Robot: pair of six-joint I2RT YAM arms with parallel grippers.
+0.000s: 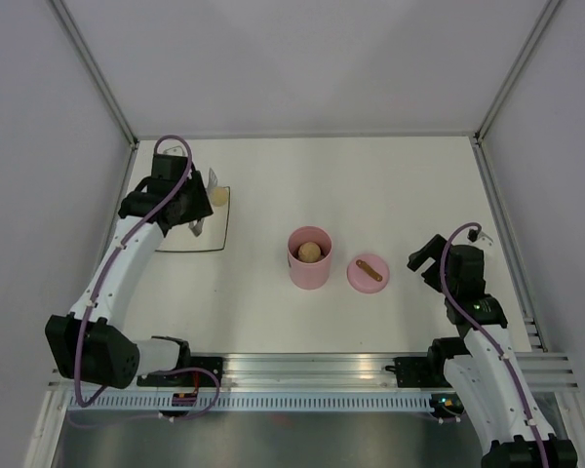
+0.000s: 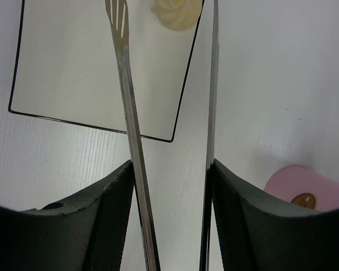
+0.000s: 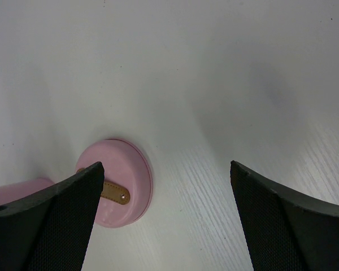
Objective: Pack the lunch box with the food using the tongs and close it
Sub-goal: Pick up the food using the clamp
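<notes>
Spanning the whole scene: white table [image 1: 370,185].
- Tray [image 2: 68,68], square, white with a thin black rim; far left of the table.
- Tongs [image 2: 130,124], silver, one tip slotted; held lengthwise in the left gripper [image 2: 172,164], whose fingers stand about half spread and press on the outside of both arms. The tips reach over the tray's right edge.
- Right gripper [image 3: 166,165], jaws spread wide, holding nothing; it hangs over bare table to the right of the lid.
- Lunch box [image 1: 310,273], pink, upright, uncovered; mid-table, well apart from the tray.
- Lid [image 3: 127,169], pink, flat on the table just right of the lunch box, with its brown strap [image 3: 114,192] facing up.
- Cream swirled piece [image 2: 177,11], on the tray's far right corner, between the tong arms; whether they touch it cannot be told.
- Beige ball [image 1: 309,252], inside the lunch box.
</notes>
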